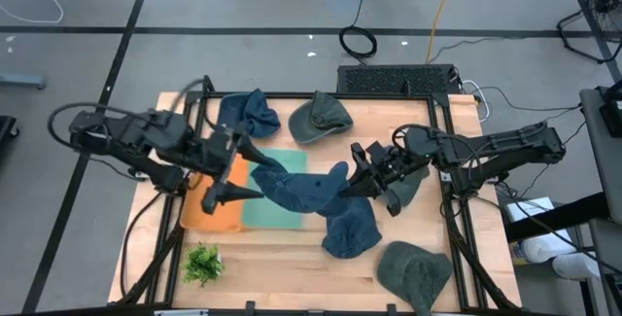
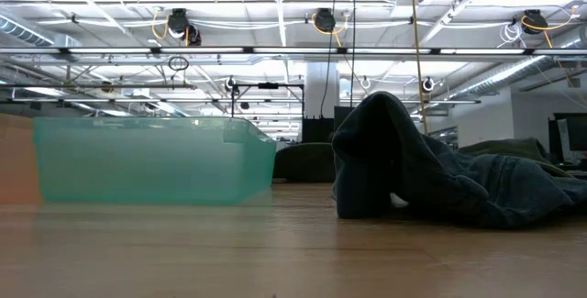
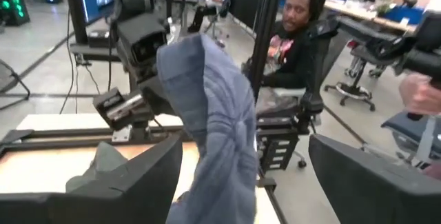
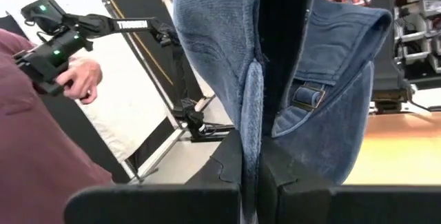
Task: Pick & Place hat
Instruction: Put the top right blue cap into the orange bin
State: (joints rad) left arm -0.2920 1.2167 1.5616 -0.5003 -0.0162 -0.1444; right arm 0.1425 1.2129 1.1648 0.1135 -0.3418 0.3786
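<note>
A blue hat (image 1: 292,188) is stretched above the teal bin (image 1: 260,217), between my two grippers. My right gripper (image 1: 352,175) is shut on the end of it nearer the table's right edge. My left gripper (image 1: 238,172) stands open at the other end. In the left wrist view that end (image 3: 213,114) rises between the gripper's two fingers (image 3: 131,182); whether it brushes one of them I cannot tell. An orange bin (image 1: 216,221) stands against the teal one on its left side. My right gripper pinches a folded edge of the blue hat (image 4: 249,107) between its two shut fingers, beside the back strap with its buckle (image 4: 306,96). The fingers come about level from the table's right side. The hat is lifted clear of the table and reaches toward my left gripper.
A second blue hat (image 1: 350,233) lies on the wood near the middle, and a third (image 1: 248,114) at the far edge. Green hats lie at the far middle (image 1: 321,117) and near right (image 1: 413,272). A small green plant (image 1: 202,263) stands near left. People stand beyond the table.
</note>
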